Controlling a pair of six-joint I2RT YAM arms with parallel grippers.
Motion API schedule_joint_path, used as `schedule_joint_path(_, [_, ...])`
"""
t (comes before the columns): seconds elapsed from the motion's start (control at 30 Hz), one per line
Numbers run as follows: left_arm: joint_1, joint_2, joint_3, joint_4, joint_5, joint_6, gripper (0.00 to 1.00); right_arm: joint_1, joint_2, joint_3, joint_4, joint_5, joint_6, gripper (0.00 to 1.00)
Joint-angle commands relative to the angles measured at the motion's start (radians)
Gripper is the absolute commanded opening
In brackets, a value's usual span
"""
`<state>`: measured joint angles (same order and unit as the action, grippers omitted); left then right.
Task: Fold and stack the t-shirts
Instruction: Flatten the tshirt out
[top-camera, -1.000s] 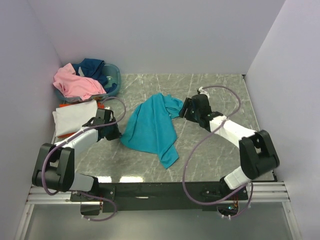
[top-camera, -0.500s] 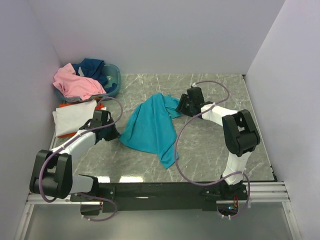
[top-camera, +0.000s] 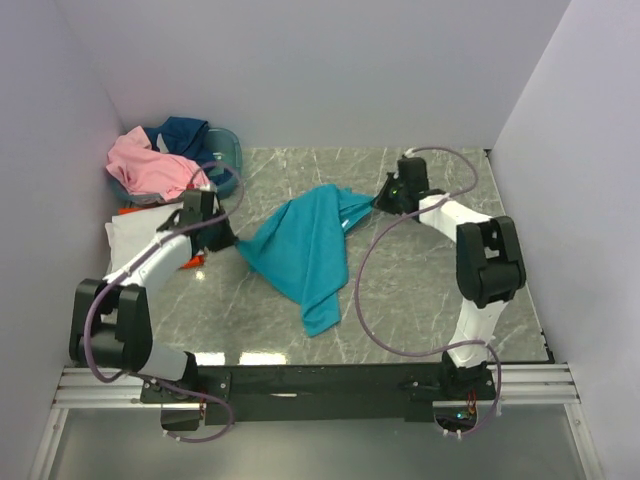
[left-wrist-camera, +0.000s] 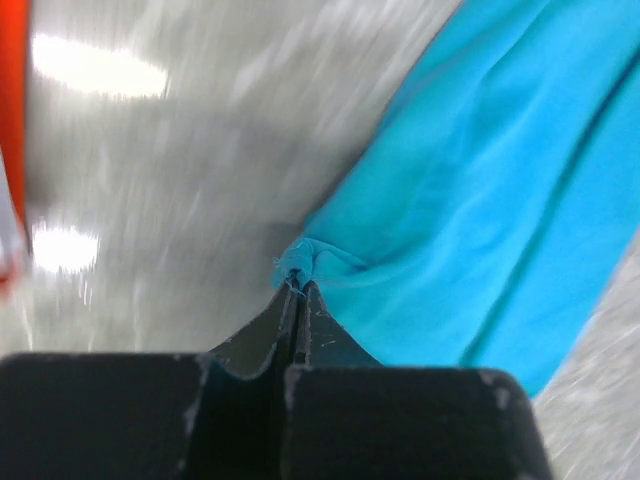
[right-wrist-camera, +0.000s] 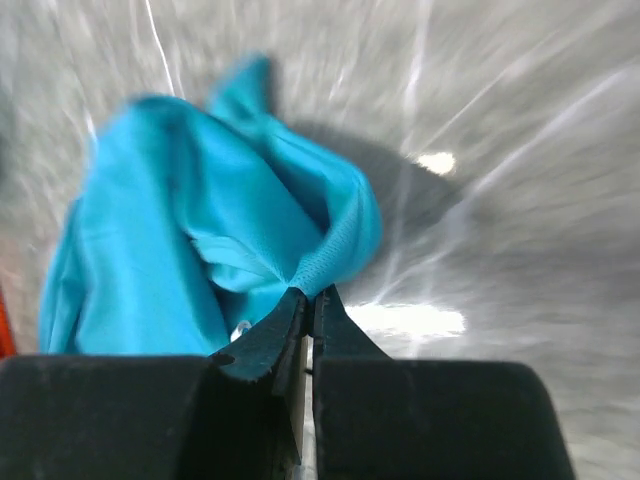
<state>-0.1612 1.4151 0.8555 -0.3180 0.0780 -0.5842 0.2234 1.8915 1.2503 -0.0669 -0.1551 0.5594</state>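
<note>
The teal t-shirt lies crumpled between both arms on the marble table, only its held ends raised. My left gripper is shut on its left edge, a pinch of teal cloth showing at the fingertips. My right gripper is shut on the shirt's far right corner. A pink t-shirt and a navy t-shirt lie in and over the blue-grey basket at the back left. A folded white t-shirt lies on an orange t-shirt beside my left arm.
Lilac walls close in the table on the left, back and right. The table's marble top shows bare to the right and in front of the teal shirt. Purple cables loop off both arms.
My right gripper has closed on the teal shirt's corner and moved back and right. My left gripper has moved back with its edge, so only the shirt's held ends are lifted.
</note>
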Motion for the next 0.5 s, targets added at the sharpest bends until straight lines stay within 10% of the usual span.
schedule_joint_path(0.0, [0.008, 0.039, 0.196, -0.001, -0.046, 0.063, 0.0, -0.067, -0.152, 0.069, -0.028, -0.027, -0.058, 0.0])
schedule_joint_path(0.23, [0.087, 0.028, 0.552, -0.032, -0.118, 0.084, 0.0, -0.168, -0.391, 0.103, -0.123, -0.012, -0.13, 0.0])
schedule_joint_path(0.47, [0.149, -0.169, 0.568, 0.109, -0.139, 0.096, 0.0, -0.188, -0.739, 0.035, -0.116, 0.142, -0.229, 0.0])
